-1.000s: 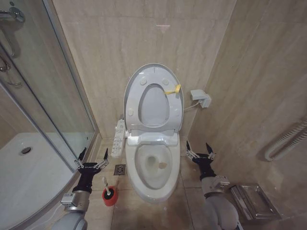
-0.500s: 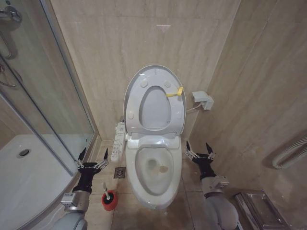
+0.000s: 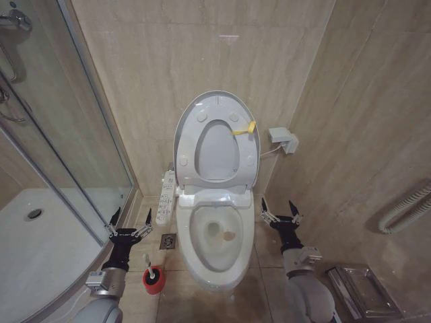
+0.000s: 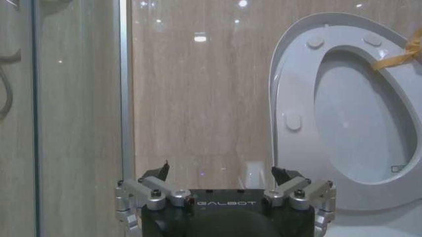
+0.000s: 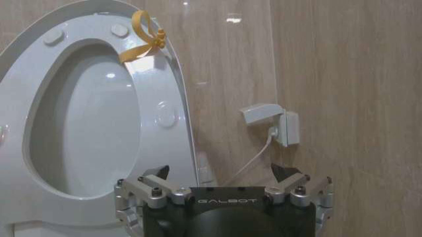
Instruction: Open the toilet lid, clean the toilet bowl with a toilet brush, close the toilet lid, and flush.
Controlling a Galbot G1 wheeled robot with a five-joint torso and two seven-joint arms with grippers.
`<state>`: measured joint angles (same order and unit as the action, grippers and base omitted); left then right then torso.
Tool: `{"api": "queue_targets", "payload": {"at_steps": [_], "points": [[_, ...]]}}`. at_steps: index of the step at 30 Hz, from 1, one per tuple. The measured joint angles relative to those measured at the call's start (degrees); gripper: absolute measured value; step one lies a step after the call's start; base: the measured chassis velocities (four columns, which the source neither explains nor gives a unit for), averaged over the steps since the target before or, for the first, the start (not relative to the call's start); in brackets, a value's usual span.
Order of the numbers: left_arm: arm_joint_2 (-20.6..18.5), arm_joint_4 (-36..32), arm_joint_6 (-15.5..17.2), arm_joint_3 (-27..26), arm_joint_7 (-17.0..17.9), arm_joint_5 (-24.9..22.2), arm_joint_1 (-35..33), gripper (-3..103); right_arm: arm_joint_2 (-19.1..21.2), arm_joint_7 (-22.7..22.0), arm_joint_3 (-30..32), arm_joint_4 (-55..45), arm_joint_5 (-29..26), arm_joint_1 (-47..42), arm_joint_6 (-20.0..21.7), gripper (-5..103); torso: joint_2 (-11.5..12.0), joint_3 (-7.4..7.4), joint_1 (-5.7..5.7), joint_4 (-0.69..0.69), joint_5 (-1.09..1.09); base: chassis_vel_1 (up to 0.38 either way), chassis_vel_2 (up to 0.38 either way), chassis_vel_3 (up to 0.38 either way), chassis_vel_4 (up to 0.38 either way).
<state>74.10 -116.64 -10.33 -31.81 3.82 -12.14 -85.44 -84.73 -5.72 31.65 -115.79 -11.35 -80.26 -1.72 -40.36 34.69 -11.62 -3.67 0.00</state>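
We see our left gripper [image 3: 130, 223] left of the toilet bowl [image 3: 217, 237], jaws spread and empty. The toilet brush [image 3: 149, 264] stands in its red holder [image 3: 153, 280] beside the bowl (stain inside). The toilet lid [image 3: 217, 140] stands raised behind it. Our right gripper [image 3: 281, 211] hangs right of the bowl, jaws spread.

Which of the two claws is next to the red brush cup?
The left gripper, open beside the shower glass; the toilet brush stands by it. The right gripper is across the toilet bowl.
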Motion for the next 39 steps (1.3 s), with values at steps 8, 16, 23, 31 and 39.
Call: {"api": "queue_targets", "payload": {"at_steps": [8,16,23,31,39], "points": [[0.00,0.00,0.00,0.00,0.00,0.00,0.00,100,0.00,0.00,0.00,0.00,0.00,0.00,0.00,100,0.00,0.00,0.00,0.00,0.00,0.000,0.000,0.000,0.000],[0.00,0.00,0.00,0.00,0.00,0.00,0.00,100,0.00,0.00,0.00,0.00,0.00,0.00,0.00,100,0.00,0.00,0.00,0.00,0.00,0.000,0.000,0.000,0.000],[0.00,0.00,0.00,0.00,0.00,0.00,0.00,100,0.00,0.00,0.00,0.00,-0.01,0.00,0.00,100,0.00,0.00,0.00,0.00,0.00,0.000,0.000,0.000,0.000],[0.00,0.00,0.00,0.00,0.00,0.00,0.00,100,0.00,0.00,0.00,0.00,-0.01,0.00,0.00,100,0.00,0.00,0.00,0.00,0.00,0.000,0.000,0.000,0.000],[0.00,0.00,0.00,0.00,0.00,0.00,0.00,100,0.00,0.00,0.00,0.00,0.00,0.00,0.00,100,0.00,0.00,0.00,0.00,0.00,0.000,0.000,0.000,0.000]]}}
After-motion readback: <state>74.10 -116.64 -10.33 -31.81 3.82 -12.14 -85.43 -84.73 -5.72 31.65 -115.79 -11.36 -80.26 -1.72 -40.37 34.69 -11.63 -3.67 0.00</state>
